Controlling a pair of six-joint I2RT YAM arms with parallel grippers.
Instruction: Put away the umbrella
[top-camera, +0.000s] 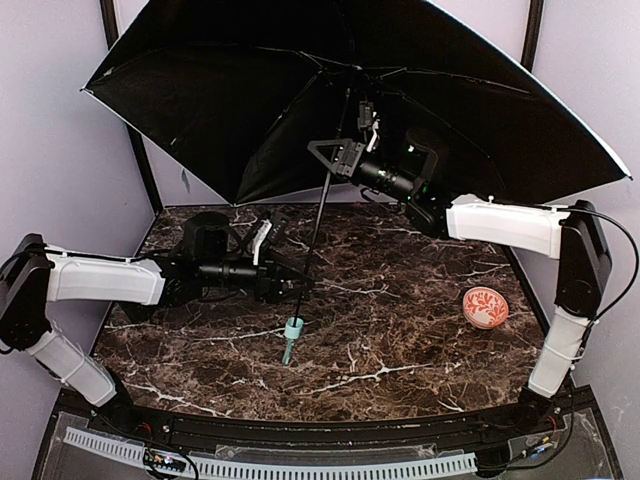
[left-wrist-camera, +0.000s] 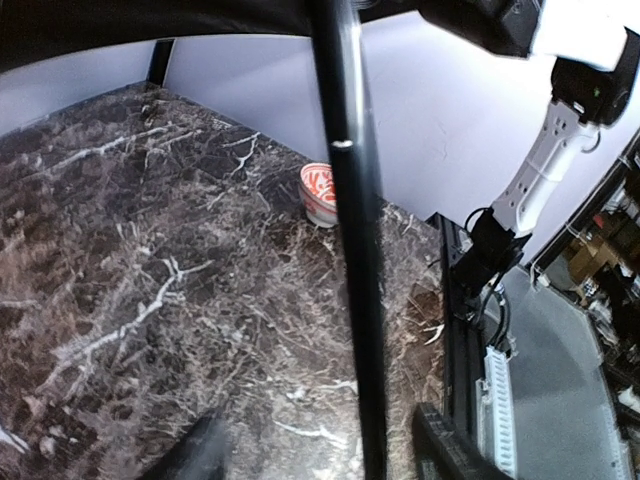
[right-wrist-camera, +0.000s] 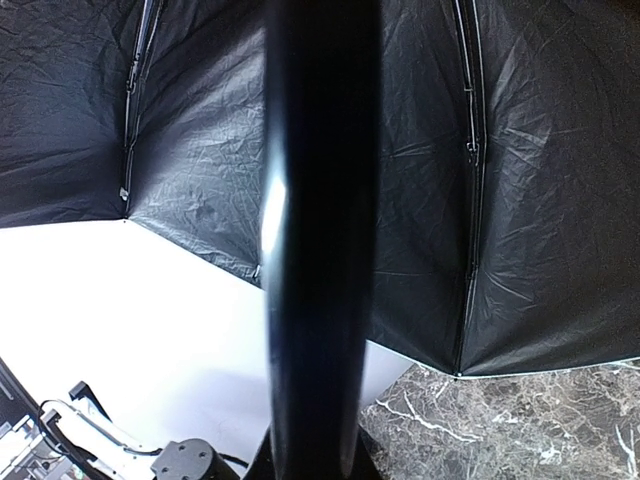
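Observation:
The umbrella (top-camera: 250, 90) stands open over the back of the table, its black lining facing me and a pale edge round the canopy. Its thin black shaft (top-camera: 318, 225) slants down to the small mint handle (top-camera: 292, 330), which hangs above the marble. My right gripper (top-camera: 335, 158) is shut on the upper shaft, just below the ribs. In the right wrist view the shaft (right-wrist-camera: 315, 250) fills the middle and hides the fingers. My left gripper (top-camera: 300, 285) is open around the lower shaft (left-wrist-camera: 350, 250), which passes between its fingers (left-wrist-camera: 450, 450) without touching them.
An orange-red bowl with a white pattern (top-camera: 485, 307) lies at the right of the dark marble table (top-camera: 400, 340); the same bowl (left-wrist-camera: 318, 195) shows in the left wrist view. Pale walls close in the back and sides. The canopy overhangs the back half of the table.

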